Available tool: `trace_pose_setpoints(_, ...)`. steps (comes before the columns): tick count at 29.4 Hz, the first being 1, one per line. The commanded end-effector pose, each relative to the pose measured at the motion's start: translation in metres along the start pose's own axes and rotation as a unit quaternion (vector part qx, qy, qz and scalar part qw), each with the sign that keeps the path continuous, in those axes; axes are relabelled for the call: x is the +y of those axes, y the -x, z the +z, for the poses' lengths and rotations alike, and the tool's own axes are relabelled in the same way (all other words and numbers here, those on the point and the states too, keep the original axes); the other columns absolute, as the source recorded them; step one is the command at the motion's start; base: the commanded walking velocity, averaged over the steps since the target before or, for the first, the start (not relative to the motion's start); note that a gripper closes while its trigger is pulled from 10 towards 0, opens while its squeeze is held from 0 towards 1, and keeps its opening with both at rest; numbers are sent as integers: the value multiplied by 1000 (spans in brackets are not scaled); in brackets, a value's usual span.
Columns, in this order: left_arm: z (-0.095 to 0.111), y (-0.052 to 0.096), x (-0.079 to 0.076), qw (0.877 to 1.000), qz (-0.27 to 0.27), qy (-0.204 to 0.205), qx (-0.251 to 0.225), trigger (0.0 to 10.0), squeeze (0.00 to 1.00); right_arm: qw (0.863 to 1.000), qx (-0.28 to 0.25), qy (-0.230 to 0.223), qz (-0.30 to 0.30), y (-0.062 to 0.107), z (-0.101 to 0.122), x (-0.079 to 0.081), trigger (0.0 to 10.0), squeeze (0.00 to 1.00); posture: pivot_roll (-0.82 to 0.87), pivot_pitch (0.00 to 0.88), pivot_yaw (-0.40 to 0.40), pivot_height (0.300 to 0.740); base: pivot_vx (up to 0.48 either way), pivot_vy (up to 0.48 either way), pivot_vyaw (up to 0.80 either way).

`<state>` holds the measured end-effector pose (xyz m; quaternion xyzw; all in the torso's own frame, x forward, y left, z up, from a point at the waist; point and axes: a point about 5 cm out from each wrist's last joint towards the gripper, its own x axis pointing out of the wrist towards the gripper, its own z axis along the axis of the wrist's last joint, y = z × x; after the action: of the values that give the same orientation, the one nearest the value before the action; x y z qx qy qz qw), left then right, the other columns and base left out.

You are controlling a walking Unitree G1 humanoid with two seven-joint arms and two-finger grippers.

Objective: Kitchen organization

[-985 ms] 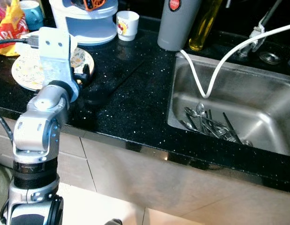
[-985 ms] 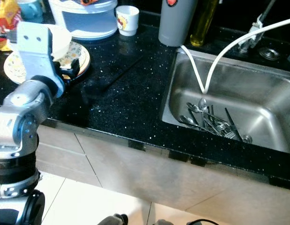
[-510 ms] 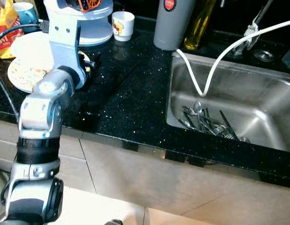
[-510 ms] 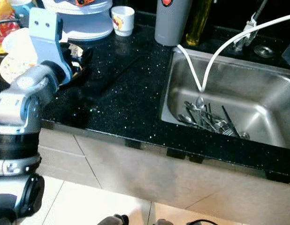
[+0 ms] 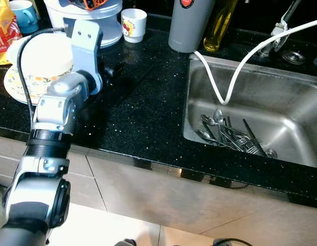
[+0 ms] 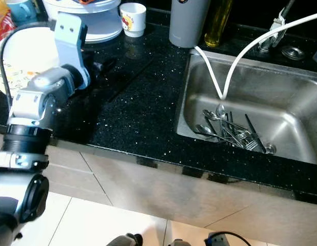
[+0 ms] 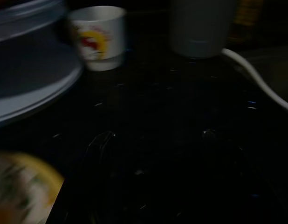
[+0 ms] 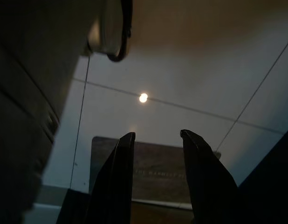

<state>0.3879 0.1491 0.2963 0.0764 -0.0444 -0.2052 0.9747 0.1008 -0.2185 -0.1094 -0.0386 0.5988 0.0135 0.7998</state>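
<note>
The plate (image 5: 22, 84) with a white bowl (image 5: 45, 56) on it sits at the counter's (image 5: 143, 97) left end, my left gripper (image 5: 113, 69) low just beside it, fingers too dark to judge. My right gripper (image 8: 155, 182) hangs parted over the floor (image 8: 181, 107).

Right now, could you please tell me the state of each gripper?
Left gripper: above the black countertop by the plate; fingers cannot be told.
Right gripper: open, holding nothing, hanging idle.

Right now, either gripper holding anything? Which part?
Right gripper: nothing, fingers apart over the floor. Left gripper: above the counter beside the plate; no hold visible, fingers unclear.
</note>
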Motion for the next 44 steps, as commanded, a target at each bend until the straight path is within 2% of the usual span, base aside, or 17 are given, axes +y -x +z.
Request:
trace_pose_setpoints(1, 1, -6, -6, 999, -27, -18, 0, 10000, 0, 1000, 14, -12, -5, 1, -10, -2, 10000, 0, 17, 152, -32, 740, 0, 0, 0)
trace_pose_setpoints(12, -11, -11, -19, 998, -64, -15, 20, 10000, 0, 1000, 9, -17, -5, 0, -7, 3, 10000, 0, 6, 151, -33, 740, 0, 0, 0)
trace_pose_setpoints(18, -36, -14, -20, 994, -56, 0, 92, 10000, 0, 1000, 9, -19, -5, 0, -6, 3, 10000, 0, 7, 151, -34, 740, 0, 0, 0)
trace_pose_setpoints(23, -38, -14, -19, 994, -57, 10, 95, 10000, 0, 1000, 10, -19, -7, 0, -6, 0, 10000, 0, 7, 151, -34, 740, 0, 0, 0)
trace_pose_setpoints(28, -45, -15, -19, 990, -58, 26, 125, 10000, 0, 1000, 10, -19, -9, 0, -6, -1, 10000, 0, 5, 151, -33, 740, 0, 0, 0)
trace_pose_setpoints(29, -49, -15, -19, 988, -56, 40, 141, 9412, 0, 1000, 9, -19, -9, 0, -6, -1, 10000, 0, 4, 150, -33, 740, 0, 0, 0)
trace_pose_setpoints(30, -57, -13, -19, 981, -56, 58, 174, 0, 0, 1000, 9, -19, -9, 0, -6, -1, 10000, 0, 4, 150, -33, 740, 0, 0, 0)
trace_pose_setpoints(32, -67, -11, -20, 972, -64, 73, 213, 0, 0, 1000, 9, -19, -9, 0, -6, 0, 10000, 0, 4, 149, -32, 740, 0, 0, 0)
trace_pose_setpoints(34, -72, -10, -20, 969, -64, 80, 226, 0, 0, 1000, 9, -20, -9, 0, -5, 0, 10000, 0, 1, 148, -30, 740, 0, 0, 0)
trace_pose_setpoints(44, -71, -10, -22, 967, -70, 98, 225, 0, 0, 1000, 8, -22, -9, 0, -4, 2, 10000, 0, 7, 141, -32, 740, 0, 0, 0)
